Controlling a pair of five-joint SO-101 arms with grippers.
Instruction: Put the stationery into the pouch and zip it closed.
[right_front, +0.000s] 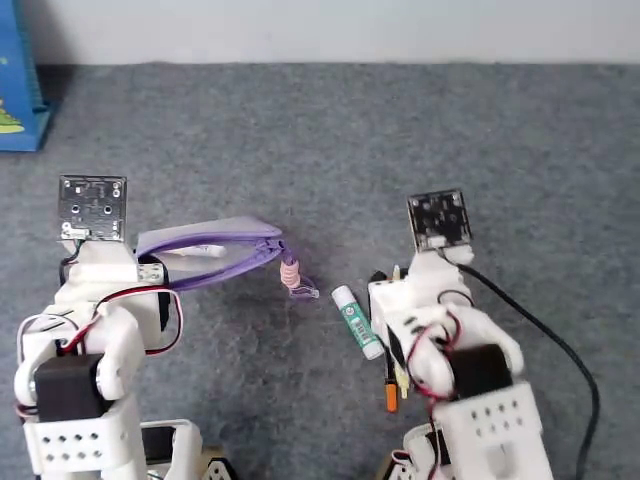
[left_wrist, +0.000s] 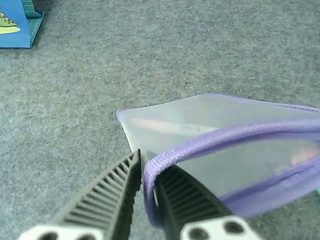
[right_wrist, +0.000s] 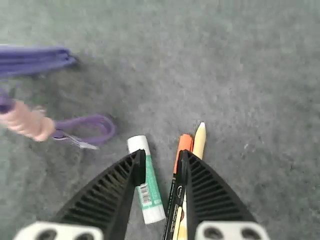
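I see a grey carpet (right_front: 400, 130) that covers the whole table; it looks rough and fuzzy, with small light and dark specks. At the far edge it meets a plain pale wall (right_front: 330, 30); a blue box (right_front: 15, 100) with a green picture on it stands in the far left corner, on the carpet and against the wall. The light is soft and even; the shadows I see are faint.

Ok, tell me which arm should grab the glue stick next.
Probably right. The right gripper hangs near the glue stick with its jaws partly open, the pens just beside. The left gripper is shut on the purple rim of the pouch, so it is occupied.
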